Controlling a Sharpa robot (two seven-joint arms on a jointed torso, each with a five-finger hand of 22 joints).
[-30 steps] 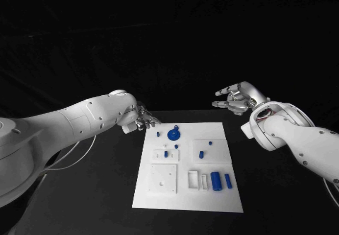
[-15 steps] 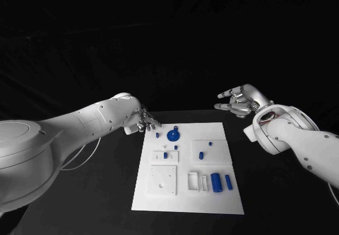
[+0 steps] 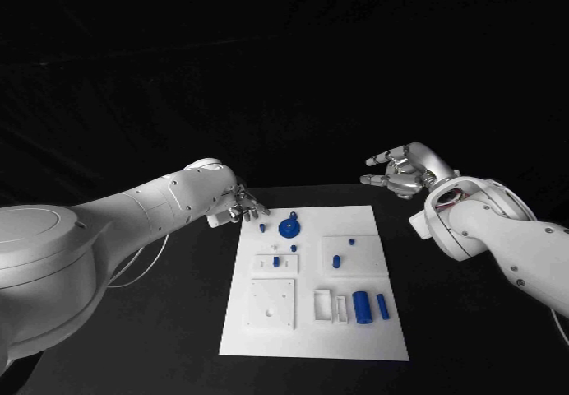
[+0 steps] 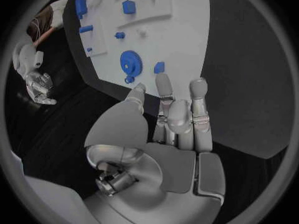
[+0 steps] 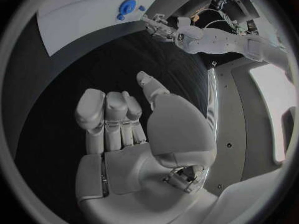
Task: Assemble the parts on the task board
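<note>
The task board [image 3: 356,329] lies on the bench [image 3: 178,329] between the two hands. The left robot hand [image 3: 241,208] hangs at its far left corner, seemingly just beside a small part [image 3: 263,223]; the right robot hand [image 3: 397,173] lies beyond its far right corner, well apart.

Both arms [image 3: 131,206] are smooth, glossy white shells, rounded at the joints and dotted with small dark screws. A thin pale cable [image 3: 140,262] loops beneath the left one. Each ends in a silver metal hand [image 3: 400,171] with grey padded fingers [image 5: 93,114].
</note>
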